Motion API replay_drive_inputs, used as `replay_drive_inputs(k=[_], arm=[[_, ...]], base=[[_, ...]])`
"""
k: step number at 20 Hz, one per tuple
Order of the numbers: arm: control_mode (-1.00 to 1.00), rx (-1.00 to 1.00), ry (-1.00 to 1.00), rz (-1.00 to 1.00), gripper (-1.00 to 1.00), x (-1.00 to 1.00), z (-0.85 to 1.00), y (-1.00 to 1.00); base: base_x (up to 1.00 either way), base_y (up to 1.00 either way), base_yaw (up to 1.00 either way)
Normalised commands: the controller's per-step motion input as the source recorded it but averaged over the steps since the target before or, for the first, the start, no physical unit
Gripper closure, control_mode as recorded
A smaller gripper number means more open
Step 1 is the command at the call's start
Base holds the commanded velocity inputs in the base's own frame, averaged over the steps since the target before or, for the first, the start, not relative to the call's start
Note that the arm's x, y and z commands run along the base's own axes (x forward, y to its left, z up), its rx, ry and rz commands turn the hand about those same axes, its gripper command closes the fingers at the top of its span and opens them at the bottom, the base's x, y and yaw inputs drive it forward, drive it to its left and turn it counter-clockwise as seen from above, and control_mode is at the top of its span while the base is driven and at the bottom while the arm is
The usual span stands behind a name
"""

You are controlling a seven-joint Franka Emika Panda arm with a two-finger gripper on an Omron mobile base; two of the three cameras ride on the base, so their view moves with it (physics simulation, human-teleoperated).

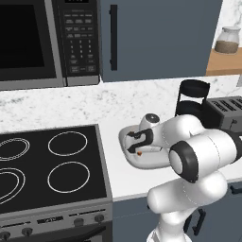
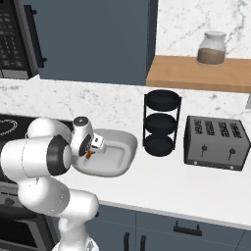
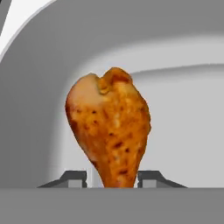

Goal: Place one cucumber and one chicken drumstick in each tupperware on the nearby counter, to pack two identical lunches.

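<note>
Hand view: the chicken drumstick (image 3: 109, 129) stood right in front of the lens, golden-brown and speckled, thick end up, narrow end down between the two dark fingertips (image 3: 74, 178).
Tool: in the right base view the tool (image 2: 91, 150) hung over the inside of the tupperware (image 2: 128, 145); the fingertips sat just beside the narrow end of the drumstick, one each side, and whether they were pressing on it or a shade clear, I cannot tell.
Tupperware: light grey, shallow, rounded corners, sitting on the white marbled counter (image 2: 196, 188) just right of the stove (image 1: 52, 165); its grey walls curved round behind the drumstick in the hand view.
Drumstick from the base: a small orange-brown spot at the fingertips, low inside the tupperware.
Arm: white with dark joints, bent over the container and hiding part of it in the left base view.
Neighbours: a black three-tier rack (image 2: 162, 122) just beyond the tupperware, then a dark four-slot toaster (image 2: 215, 143) to its right.
Shelf: a wooden shelf (image 2: 196, 73) carried a glass jar (image 2: 212, 48) with brown contents.
Writing: the microwave (image 1: 47, 42) had a keypad of buttons, but the marks on them were too small to read; no brand legible anywhere.
</note>
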Motion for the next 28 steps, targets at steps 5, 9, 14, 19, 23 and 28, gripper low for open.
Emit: replay_drive_inputs(k=[5, 9, 14, 19, 23, 28], arm=[[-1.0, 0.0, 0.0, 0.0, -1.0, 0.0, 0.0, 0.0], [-1.0, -0.02, 0.0, -0.01, -1.0, -0.08, 0.19, -0.04], [-1.0, -0.14, 0.0, -0.05, -1.0, -0.45, 0.42, -0.25], [-1.0, -0.21, -0.01, -0.01, -1.0, -0.59, 0.81, -0.27], [-1.0, -0.03, -0.02, 0.0, -1.0, -0.51, 0.8, -0.21], [-1.0, 0.07, -0.15, 0.0, -1.0, -0.77, 0.28, -0.11]], base=[[0.0, 0.0, 0.0], [0.0, 0.0, 0.0], [0.0, 0.0, 0.0], [0.0, 0.0, 0.0], [0.0, 0.0, 0.0], [0.0, 0.0, 0.0]])
